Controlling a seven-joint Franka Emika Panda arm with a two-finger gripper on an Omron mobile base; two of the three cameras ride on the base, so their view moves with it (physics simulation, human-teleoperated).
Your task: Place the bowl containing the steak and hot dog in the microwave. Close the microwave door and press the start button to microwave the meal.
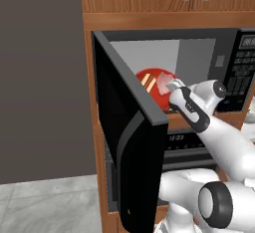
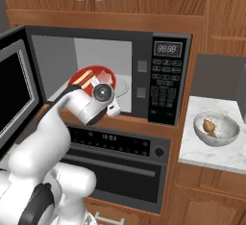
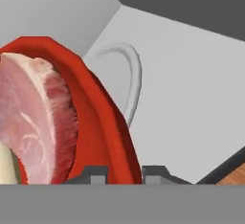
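Steak [image 3: 36,122] shows at the left of your hand view, tipped in the red bowl [image 3: 103,122] whose rim your pincer [image 3: 125,174] is pinching. You hold the bowl at the microwave [image 2: 168,80] mouth; level it, ease it onto the glass turntable [image 3: 131,79], then let go.

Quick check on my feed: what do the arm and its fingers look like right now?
The arm is glossy white with rounded links and dark grey to black joint bands and caps. A round grey disc sits at the wrist. The fingers are small, dark grey and blocky.
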